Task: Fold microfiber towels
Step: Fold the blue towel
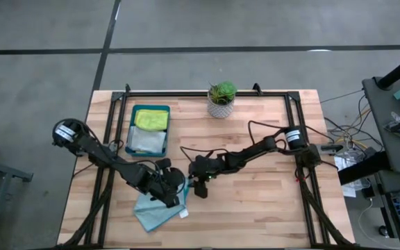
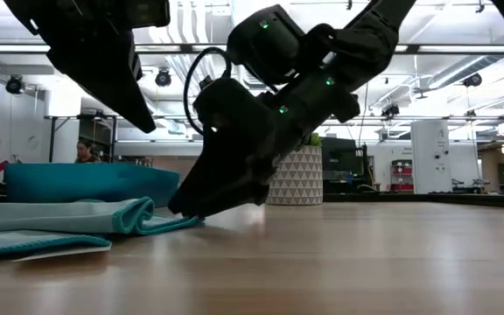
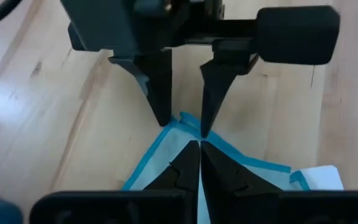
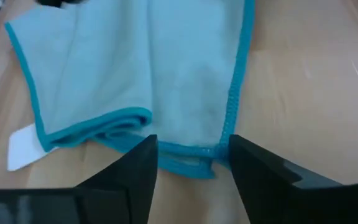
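A light teal towel [image 1: 155, 212] with a white tag [image 4: 23, 146] lies partly folded, in loose layers, on the wooden table near its front edge. My right gripper [image 4: 191, 168] is open and low at the towel's right side. Its two fingertips stand on either side of a stretch of the blue hem [image 4: 194, 151]. My left gripper [image 3: 199, 158] is shut with nothing in it. It hangs above the towel [image 2: 59, 219], and in the low view its tip [image 2: 143, 118] is clear of the cloth. My right gripper comes slanting down from the table's right side, its fingertips [image 2: 185, 210] at table height by the towel's hem [image 3: 185, 121]. I cannot tell whether they touch the cloth. The towel lies slack on the table.
A dark teal tray [image 1: 129, 128] at the back left holds a lime green cloth [image 1: 151, 119] and a pale grey one [image 1: 146, 141]. A potted plant [image 1: 221, 98] stands at the far edge. Bare wood stretches to the right of the grippers.
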